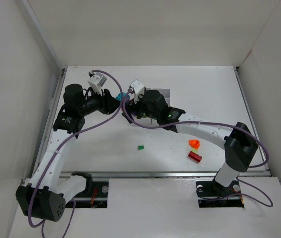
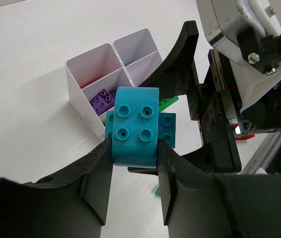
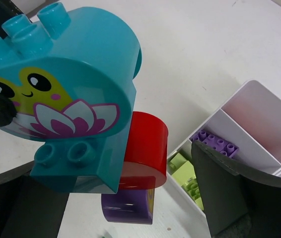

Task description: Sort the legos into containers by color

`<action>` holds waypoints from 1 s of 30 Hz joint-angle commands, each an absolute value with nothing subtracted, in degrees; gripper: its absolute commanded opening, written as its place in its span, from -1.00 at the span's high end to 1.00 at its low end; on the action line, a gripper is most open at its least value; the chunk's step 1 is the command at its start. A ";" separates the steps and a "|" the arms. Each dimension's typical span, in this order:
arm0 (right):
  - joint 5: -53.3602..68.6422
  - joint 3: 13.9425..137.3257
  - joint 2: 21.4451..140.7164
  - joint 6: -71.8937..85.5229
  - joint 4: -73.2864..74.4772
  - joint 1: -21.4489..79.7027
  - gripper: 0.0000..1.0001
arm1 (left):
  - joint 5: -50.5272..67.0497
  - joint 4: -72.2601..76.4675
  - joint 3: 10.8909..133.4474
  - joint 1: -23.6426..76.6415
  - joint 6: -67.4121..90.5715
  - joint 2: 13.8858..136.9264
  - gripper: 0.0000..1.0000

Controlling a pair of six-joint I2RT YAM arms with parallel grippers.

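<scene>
The left claw [image 2: 134, 151] is squeezing a cyan brick [image 2: 135, 124] between its two black fingers, studs facing the wrist camera, and is holding it in the air just to the left of the white tray [image 2: 78, 69]. From the right wrist camera, the brick's side is showing a printed frog face and a pink-edged lotus. The right claw [image 3: 115, 193] is standing wide and gripping nothing, its fingers [image 3: 220, 193] spread to either side of the cyan brick and very close to the left claw. A red rounded brick [image 3: 145, 148] and a purple rounded brick [image 3: 130, 208] are showing just behind and below the cyan one; whether they are touching it cannot be told. In the tray, purple bricks [image 2: 102, 101] are sitting in one compartment and yellow-green bricks [image 3: 190, 181] in a neighbouring one. From above, both arms are meeting at the far middle of the table [image 1: 205, 94], while a green brick [image 1: 141, 147], an orange brick [image 1: 194, 144] and a red brick [image 1: 195, 156] are lying loose nearer the bases, well apart from the tray.
</scene>
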State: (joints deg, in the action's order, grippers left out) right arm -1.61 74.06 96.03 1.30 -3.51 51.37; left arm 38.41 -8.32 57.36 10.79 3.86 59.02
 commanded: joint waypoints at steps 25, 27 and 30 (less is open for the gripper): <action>-2.81 62.24 87.28 -1.32 -9.84 51.86 1.00 | 33.39 -1.76 63.28 10.99 5.54 58.89 1.00; -3.52 61.44 86.67 -1.32 -9.84 51.86 1.00 | 34.09 -1.23 63.28 10.99 5.54 59.41 1.00; -4.04 60.83 86.13 -0.79 -9.84 51.86 1.00 | 34.10 -1.23 63.28 10.99 6.06 59.41 1.00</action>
